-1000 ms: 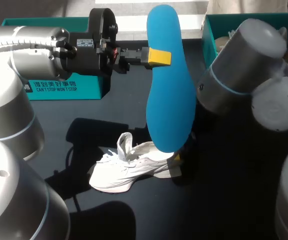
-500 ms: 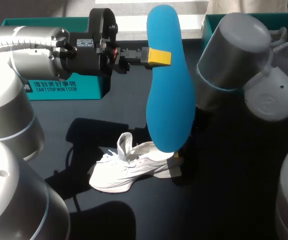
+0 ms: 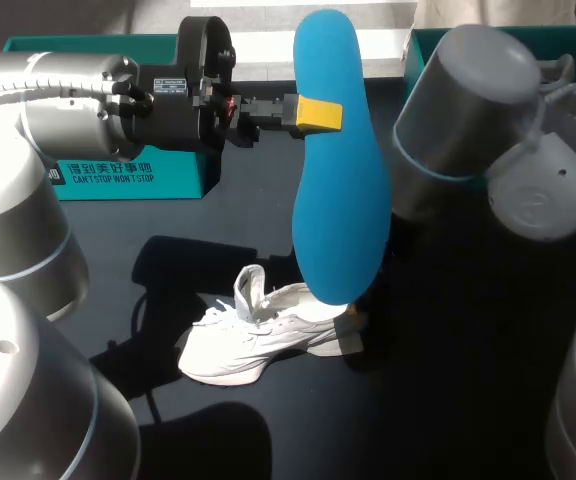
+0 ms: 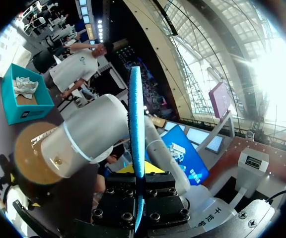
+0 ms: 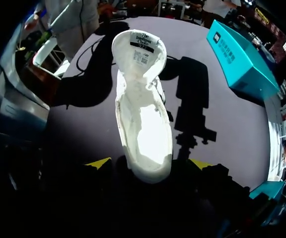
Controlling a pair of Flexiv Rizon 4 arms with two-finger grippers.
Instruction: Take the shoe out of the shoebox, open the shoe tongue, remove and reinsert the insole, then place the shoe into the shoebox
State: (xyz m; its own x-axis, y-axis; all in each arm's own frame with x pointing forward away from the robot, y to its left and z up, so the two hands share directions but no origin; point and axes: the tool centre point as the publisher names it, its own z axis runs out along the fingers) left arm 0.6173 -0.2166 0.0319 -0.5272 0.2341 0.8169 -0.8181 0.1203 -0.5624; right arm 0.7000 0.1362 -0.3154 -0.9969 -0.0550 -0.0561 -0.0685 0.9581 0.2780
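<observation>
Nearest the robot, the white shoe (image 3: 253, 340) stands upright on the dark table (image 3: 218, 230), outside the box and in the same spot as a second ago. In the right wrist view its tongue (image 5: 139, 47) is folded back and the footbed is bare.

The right end effector (image 5: 150, 162) sits at the heel. Its yellow tips stand apart on either side, and no contact with the shoe shows. The only change in the last second is this arm's upper link, which has swung a little toward the middle and then settled. The end effector at the heel has not visibly shifted.

Higher and farther back, the left end effector (image 3: 313, 113) is clamped on the blue insole (image 3: 340, 180). The insole hangs upright above the shoe, toe end down, unmoved across all three head views.

Beyond, a teal box (image 3: 128, 175) stands at the far left and the open shoebox (image 3: 416, 75) at the far right.

Assessment: removal is complete and reinsertion has not begun. The right arm's adjustment reads as reaching for the shoe's tongue. Gripping the tongue appears to be next.
</observation>
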